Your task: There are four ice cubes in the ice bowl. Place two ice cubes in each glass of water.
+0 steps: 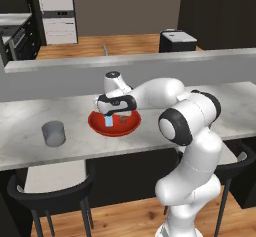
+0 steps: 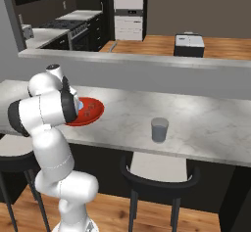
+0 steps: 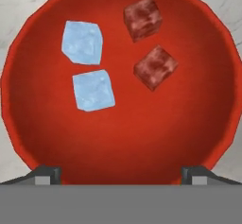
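**Four cubes lay in the bowl; neither glass had been served**

The ice bowl (image 3: pixel 208 100) was the centre of things, a wide red dish on the marble counter (image 1: pixel 20 121). Inside it lay four cubes. Two ice cubes were pale blue-white, one (image 3: pixel 82 42) just beside the other (image 3: pixel 93 90) on one side of the bowl's floor. The other two cubes (image 3: pixel 142 18) (image 3: pixel 156 67) looked dark red-brown; they were probably see-through ice showing the bowl's colour, though the hand view could not settle that. None of the four touched the rim.

Directly above the bowl hung the gripper (image 1: pixel 115 117), its jaws spread wide and holding nothing, the finger tips (image 3: pixel 47 175) standing at the bowl's near edge in the hand view.

Well apart from the bowl, along the counter, stood one glass of water (image 1: pixel 53 133) in the left base view and another (image 2: pixel 160 129) in the right base view; they appeared to sit on opposite sides of the bowl. No ice showed in either.

By that reckoning the task stood at its start: all four cubes were left to move, two to each glass, and the first pick was not yet made.
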